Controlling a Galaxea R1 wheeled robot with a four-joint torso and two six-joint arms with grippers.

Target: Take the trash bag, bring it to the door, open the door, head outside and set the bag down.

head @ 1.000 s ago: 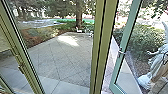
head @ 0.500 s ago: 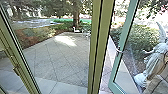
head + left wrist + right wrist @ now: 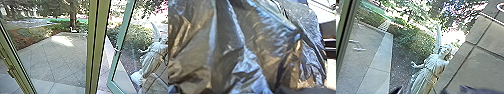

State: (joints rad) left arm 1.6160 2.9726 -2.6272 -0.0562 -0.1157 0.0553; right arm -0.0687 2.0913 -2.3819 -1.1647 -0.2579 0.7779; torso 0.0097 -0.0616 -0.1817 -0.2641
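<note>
The trash bag (image 3: 250,50) was close in front of the left wrist camera, spread wide across that view; where it lay relative to the door could not be told from there. It was the one container about, and what it held could not be made out behind the plastic. The bag itself looked dark and glossy, all creases and gathered folds, with bluish glints along the ridges and brownish, golden tones in the flatter stretches between them. Whether the left hand was grasping the bag could not be told, and neither could the state of the right hand. The door (image 3: 122,33), a pale green frame round clear glass, stood open at an angle, its handle (image 3: 116,49) partway up the edge. Just to the left of the door rose a thick olive post (image 3: 96,47), and farther left of it was a slanting frame (image 3: 16,67) with a latch. Paving (image 3: 55,58) spread out left of the door behind glass, with a bright patch of sun on it and a tree trunk (image 3: 73,15) beyond. Past the door, a pale winged statue (image 3: 155,56) stood near a leafy bush (image 3: 140,37)
</note>
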